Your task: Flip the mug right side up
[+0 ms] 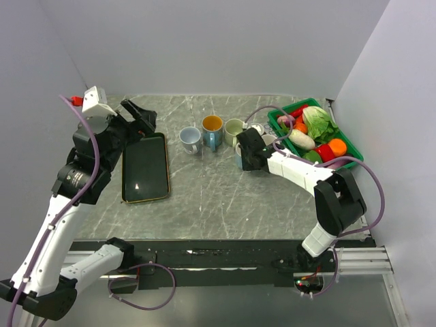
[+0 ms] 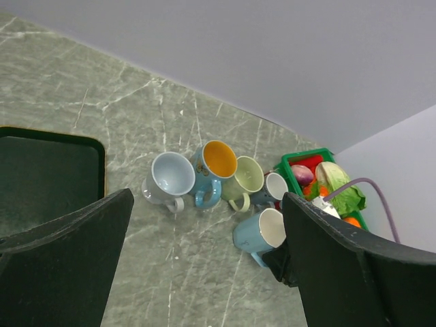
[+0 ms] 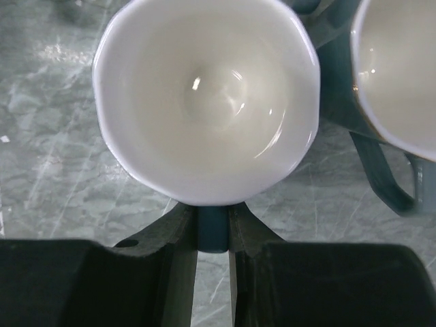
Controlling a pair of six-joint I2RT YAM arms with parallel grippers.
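The light blue mug (image 2: 261, 233) with a white inside (image 3: 204, 95) stands tilted, mouth up, in front of the row of mugs. My right gripper (image 3: 213, 219) is shut on its blue handle (image 3: 213, 231), one finger on each side. In the top view the right gripper (image 1: 246, 151) covers most of the mug. I cannot tell if the mug's base touches the table. My left gripper (image 1: 139, 117) is open and empty, held up over the far end of the black tray (image 1: 145, 167); its fingers (image 2: 61, 266) frame the left wrist view.
A grey-blue mug (image 1: 190, 139), a blue mug with an orange inside (image 1: 212, 131), a pale green mug (image 1: 234, 128) and a small dark mug (image 3: 398, 68) stand upright in a row. A green basket (image 1: 349, 143) of vegetables sits at the right.
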